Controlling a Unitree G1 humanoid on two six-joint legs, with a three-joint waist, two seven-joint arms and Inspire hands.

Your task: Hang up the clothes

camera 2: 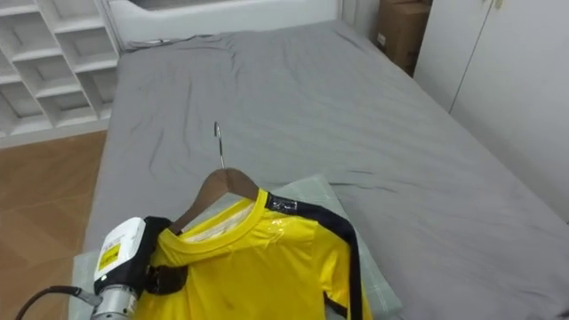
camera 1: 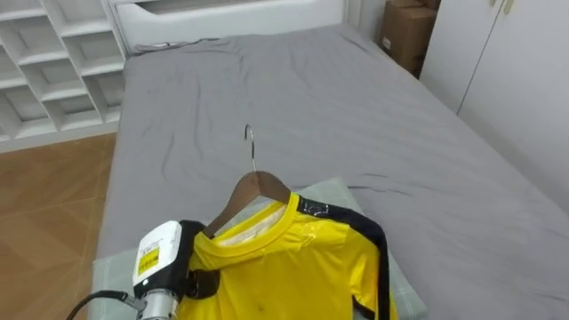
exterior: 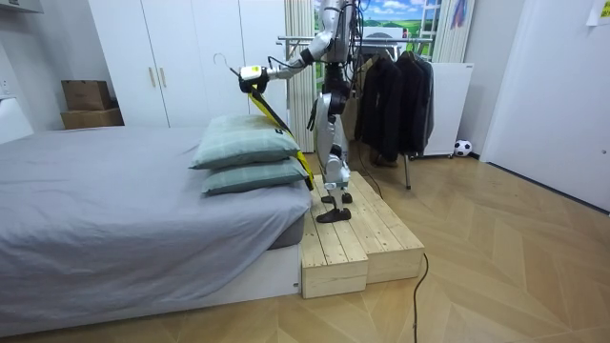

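The left arm reaches out level from the platform (exterior: 353, 238) over the pillows (exterior: 243, 152) at the bed's (camera 1: 356, 107) near edge. The left hand (camera 1: 189, 267) is clamped on the hanger (camera 1: 258, 187), which carries the shirt (camera 1: 293, 267) above them. The right hand (exterior: 313, 116) hangs by the hip.

My yellow shirt (camera 1: 284, 267), black-trimmed along shoulder and sleeve, sits on a wooden hanger (camera 1: 258, 188) with its wire hook (camera 1: 251, 142) upright and free. My left hand (camera 1: 197, 284) grips one shoulder, holding it above the pillows (camera 1: 342, 191) at the bed's near end.
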